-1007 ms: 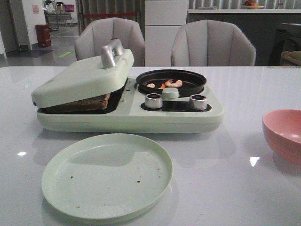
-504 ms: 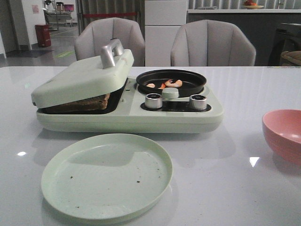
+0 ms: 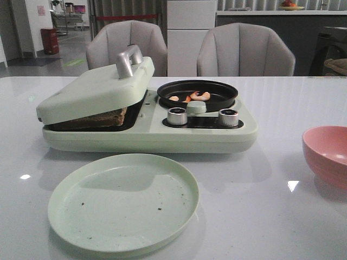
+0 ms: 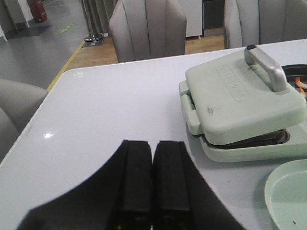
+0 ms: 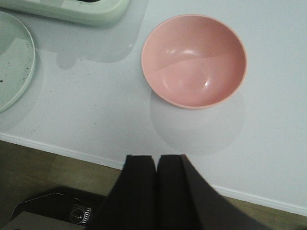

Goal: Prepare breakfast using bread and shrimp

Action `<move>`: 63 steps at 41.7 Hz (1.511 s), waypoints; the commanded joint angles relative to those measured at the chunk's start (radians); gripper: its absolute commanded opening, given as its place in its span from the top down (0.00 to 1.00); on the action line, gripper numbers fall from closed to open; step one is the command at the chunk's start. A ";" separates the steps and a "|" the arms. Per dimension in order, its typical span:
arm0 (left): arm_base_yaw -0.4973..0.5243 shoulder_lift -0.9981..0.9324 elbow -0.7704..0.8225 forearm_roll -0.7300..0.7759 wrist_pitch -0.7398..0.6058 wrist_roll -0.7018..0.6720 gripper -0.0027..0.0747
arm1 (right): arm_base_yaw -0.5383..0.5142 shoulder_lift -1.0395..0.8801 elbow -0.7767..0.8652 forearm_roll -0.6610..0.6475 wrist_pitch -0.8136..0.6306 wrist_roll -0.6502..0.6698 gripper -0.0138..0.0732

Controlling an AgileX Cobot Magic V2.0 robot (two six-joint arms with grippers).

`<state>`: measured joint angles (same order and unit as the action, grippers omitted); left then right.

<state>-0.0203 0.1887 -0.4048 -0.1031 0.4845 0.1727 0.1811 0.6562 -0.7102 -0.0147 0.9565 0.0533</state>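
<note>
Pale green and flecked with dark crumbs, a round plate (image 3: 123, 203) sits nearest the front camera on a glossy white table (image 3: 260, 206), with a pink bowl (image 3: 327, 154) off to its right near the table's edge. Just behind the plate stands a pale green breakfast maker (image 3: 149, 132). On its left side a hinged lid (image 3: 97, 86) with a silver handle (image 3: 129, 59) rests tilted on the bread (image 3: 92, 119), whose dark crust shows in the gap between lid and base. On the right side, behind two silver knobs (image 3: 177, 116), a shallow black pan (image 3: 197, 93) holds the shrimp (image 3: 200, 96), a few pinkish-orange curls lying close together. Two grey chairs (image 3: 245, 50) stand at the table's far side.

Neither arm appears in the front view. In the left wrist view, the left gripper (image 4: 153, 179) hangs above the bare table, well apart from the appliance, its black fingers pressed together with nothing between them. In the right wrist view, the right gripper (image 5: 156, 184) is likewise closed and empty, held over the table's near edge, with the pink bowl beyond it.
</note>
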 commanded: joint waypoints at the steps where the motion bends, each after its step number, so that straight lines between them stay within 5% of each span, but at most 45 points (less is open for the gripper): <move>1: -0.025 -0.029 0.041 0.112 -0.150 -0.163 0.84 | 0.000 -0.002 -0.024 -0.006 -0.057 0.000 0.79; 21: -0.032 -0.203 0.417 0.116 -0.562 -0.203 0.84 | 0.000 -0.002 -0.024 -0.006 -0.057 0.000 0.79; 63: -0.056 -0.215 0.414 0.139 -0.570 -0.203 0.84 | 0.000 -0.002 -0.024 -0.006 -0.055 0.000 0.79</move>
<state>-0.0709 -0.0037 0.0020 0.0370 0.0068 -0.0198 0.1811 0.6562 -0.7102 -0.0147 0.9565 0.0533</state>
